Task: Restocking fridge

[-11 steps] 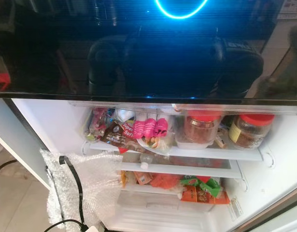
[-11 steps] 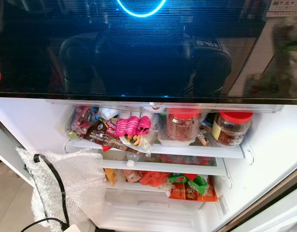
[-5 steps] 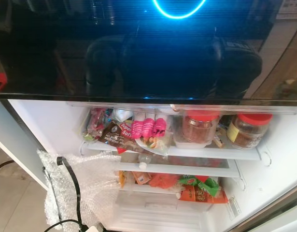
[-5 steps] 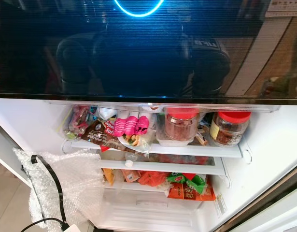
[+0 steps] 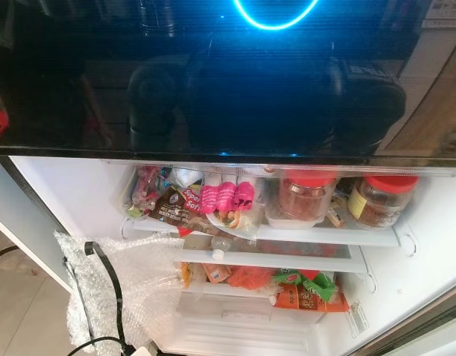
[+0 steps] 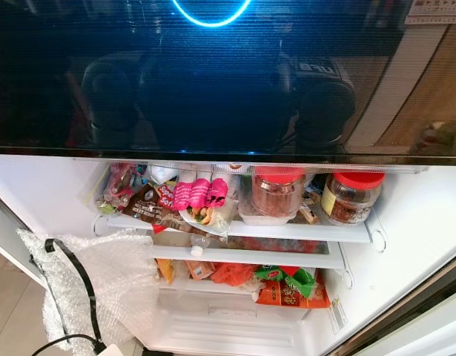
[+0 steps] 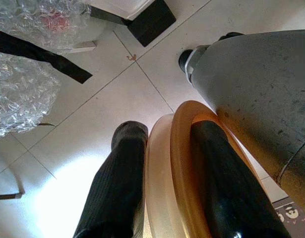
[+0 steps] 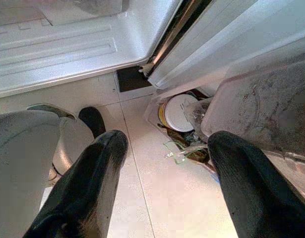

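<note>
The open white fridge (image 5: 72, 194) stood before us, its upper door a glossy black panel (image 5: 213, 74) reflecting a blue ring light. On the top visible shelf (image 5: 324, 235) sat two red-lidded glass jars: one (image 5: 308, 196) in a clear plastic tub, the other (image 5: 381, 199) at the right end, close to the wall. To their left lay pink-wrapped packets (image 5: 226, 196) and a brown snack packet (image 5: 172, 208), leaning forward over the shelf's front edge. The lowest shelf held orange and green packets (image 5: 305, 291), probably laid flat because the headroom there looked low.

Our left pincer (image 7: 162, 183) hung low over the tiled floor (image 7: 92, 114), its two black fingers clamped on a round amber plastic disc-shaped item (image 7: 174, 168) (we judged it the item to be stocked, perhaps a lid or container). Our right pincer (image 8: 164, 183) also hung near the floor beside the fridge's lower edge, fingers apart and holding nothing.

A crumpled sheet of clear bubble wrap (image 5: 131, 289) with a black strap (image 5: 109, 282) across it lay at the fridge's lower left, crowding the approach on that side. The freest room appeared to be in the white drawer area (image 5: 242, 326) below the packets and the middle shelf (image 5: 287, 259), which looked sparsely filled. The top shelf looked crowded, so lifting the disc there would risk nudging the jars or the overhanging packets.
</note>
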{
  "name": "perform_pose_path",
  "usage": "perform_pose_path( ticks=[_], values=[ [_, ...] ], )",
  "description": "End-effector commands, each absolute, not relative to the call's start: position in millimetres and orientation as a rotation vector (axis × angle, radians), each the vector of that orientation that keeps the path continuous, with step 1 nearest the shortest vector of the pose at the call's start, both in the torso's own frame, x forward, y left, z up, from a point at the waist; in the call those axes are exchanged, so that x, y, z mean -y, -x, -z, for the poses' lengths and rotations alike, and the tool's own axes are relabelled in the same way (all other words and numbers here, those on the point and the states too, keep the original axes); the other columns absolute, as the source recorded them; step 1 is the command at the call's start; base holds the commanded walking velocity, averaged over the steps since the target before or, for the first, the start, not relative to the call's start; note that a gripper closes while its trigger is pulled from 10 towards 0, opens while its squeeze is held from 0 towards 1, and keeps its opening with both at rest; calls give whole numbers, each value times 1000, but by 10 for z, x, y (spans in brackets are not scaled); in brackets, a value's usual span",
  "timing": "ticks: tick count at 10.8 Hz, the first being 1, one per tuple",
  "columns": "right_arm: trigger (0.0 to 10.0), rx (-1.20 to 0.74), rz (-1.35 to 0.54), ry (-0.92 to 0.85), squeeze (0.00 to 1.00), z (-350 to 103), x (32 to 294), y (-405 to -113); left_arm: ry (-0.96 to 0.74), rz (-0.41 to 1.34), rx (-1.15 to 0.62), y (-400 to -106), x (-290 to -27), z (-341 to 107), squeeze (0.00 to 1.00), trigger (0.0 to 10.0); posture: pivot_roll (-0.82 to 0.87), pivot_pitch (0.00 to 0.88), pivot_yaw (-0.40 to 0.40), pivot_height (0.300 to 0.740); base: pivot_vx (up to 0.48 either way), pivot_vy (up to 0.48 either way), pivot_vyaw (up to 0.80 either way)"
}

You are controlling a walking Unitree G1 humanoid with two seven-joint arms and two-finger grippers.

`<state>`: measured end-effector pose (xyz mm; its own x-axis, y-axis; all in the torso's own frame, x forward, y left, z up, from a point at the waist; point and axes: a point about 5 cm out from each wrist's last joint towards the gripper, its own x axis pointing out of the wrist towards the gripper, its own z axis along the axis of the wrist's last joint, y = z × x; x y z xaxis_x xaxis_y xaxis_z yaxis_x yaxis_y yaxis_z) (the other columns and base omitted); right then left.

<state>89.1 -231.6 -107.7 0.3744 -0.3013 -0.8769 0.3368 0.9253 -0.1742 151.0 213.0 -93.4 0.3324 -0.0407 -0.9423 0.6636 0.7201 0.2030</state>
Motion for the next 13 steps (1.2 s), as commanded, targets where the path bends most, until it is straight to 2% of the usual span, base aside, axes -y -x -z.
perform_pose_path(
  ticks=[1, 7, 13],
  values=[
    [10000, -1081, 415, -24, 0, 1044, 2371, -964, -640, 508, -1163, -1490, -2150, 938, 0, 10000, -131, 0, -2, 723, 0, 0, -419],
    [10000, -1088, 399, -27, 0, 1051, 2291, -1026, -647, 504, -1157, -1494, -2155, 936, 0, 10000, -129, 0, 0, 723, 0, 0, -611],
    [10000, -1077, 405, -24, 0, 1041, 2356, -990, -616, 485, -1144, -1494, -2146, 936, 0, 10000, -129, 0, -2, 723, 0, 0, 0]
  ],
)
